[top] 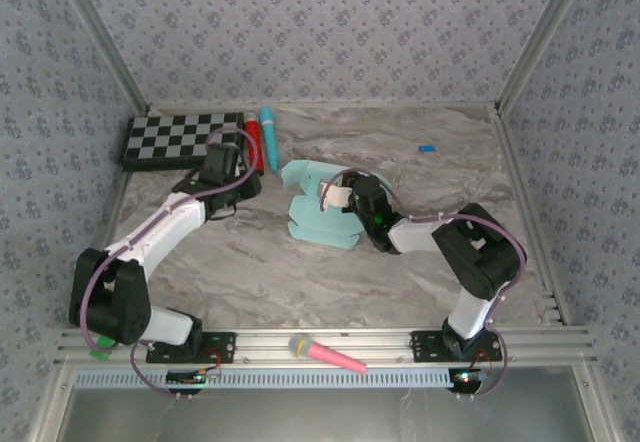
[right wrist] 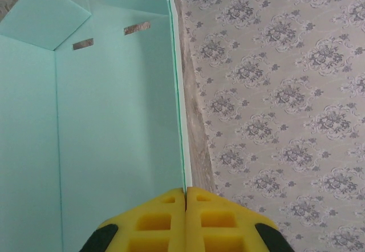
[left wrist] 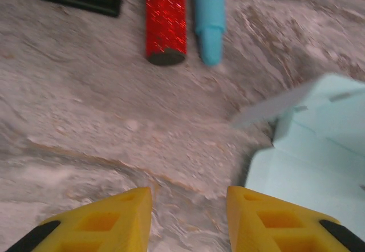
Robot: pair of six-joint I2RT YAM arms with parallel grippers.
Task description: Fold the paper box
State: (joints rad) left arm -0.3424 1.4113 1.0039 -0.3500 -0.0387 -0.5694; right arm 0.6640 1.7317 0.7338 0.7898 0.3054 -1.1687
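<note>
The paper box (top: 318, 212) is a pale aqua card sheet, partly folded, lying mid-table. In the right wrist view its inner panels (right wrist: 108, 109) spread to the left, with two slots near the top. My right gripper (right wrist: 186, 192) is shut on the edge of one upright panel, seen edge-on between the yellow fingers. From above, that gripper (top: 345, 194) sits over the box's right side. My left gripper (left wrist: 189, 198) hangs open over bare table, its jaws partly apart, with the box (left wrist: 311, 149) just to its right. From above it (top: 232, 172) is left of the box.
A checkerboard (top: 183, 139) lies at the back left. A red cylinder (left wrist: 166, 18) and a turquoise marker (left wrist: 210, 18) lie side by side beyond my left gripper. A pink toy microphone (top: 326, 353) rests on the front rail. A small blue piece (top: 427, 148) lies back right.
</note>
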